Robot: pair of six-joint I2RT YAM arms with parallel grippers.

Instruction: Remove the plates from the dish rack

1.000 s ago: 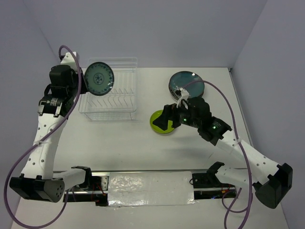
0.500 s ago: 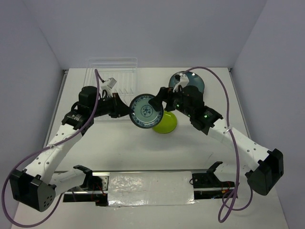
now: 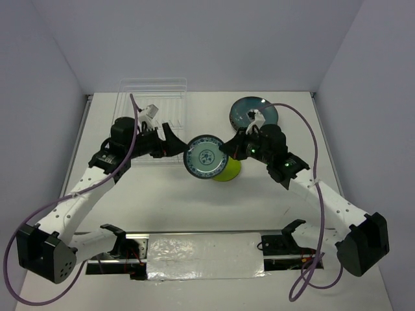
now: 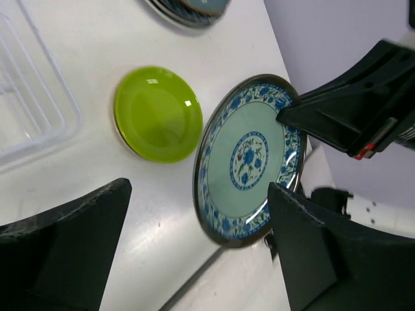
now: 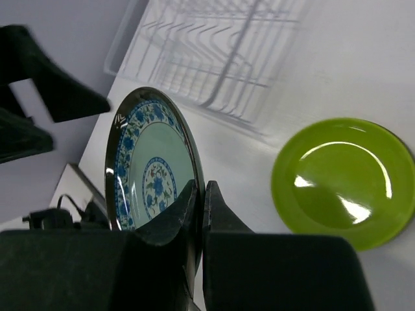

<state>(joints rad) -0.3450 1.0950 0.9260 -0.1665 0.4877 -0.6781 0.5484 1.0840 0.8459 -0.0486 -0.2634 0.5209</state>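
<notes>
Blue-patterned plate [image 3: 205, 156]: round, with a pale green centre, a blue floral band and a dark edge. It is held up between the two arms over the middle of the surface, out of the dish rack, its patterned face turned up toward the top camera.
Right jaws: closed on the blue-patterned plate at the part of its rim nearest the right arm [image 3: 311, 191]. In the right wrist view the rim runs between the two black fingers [image 5: 220, 220], one pressed to each face.
Left jaws: wide open and gripping nothing. In the left wrist view the black fingers [image 4: 65, 253] stand far apart at the lower corners, with the plate's face between and beyond them, untouched. From above they sit just beside the plate's left rim.
Left arm [image 3: 97, 175]: reaches from the near left corner toward the middle, its wrist in front of the rack.
Green plate [image 3: 232, 172]: plain lime green, lying flat on the surface just beside the held plate. From above, the held plate hides part of it.
Dark teal plates [image 3: 254, 111]: a stack lying flat toward the far right, beyond the right arm's wrist and well apart from the rack. I cannot tell how many are in it.
Dish rack [image 3: 162, 94]: clear, with rows of upright tines and raised sides, standing at the far left of the surface behind the left arm.
Surface [image 3: 194, 201]: white and matte, carrying the rack, the green plate and the stack.
</notes>
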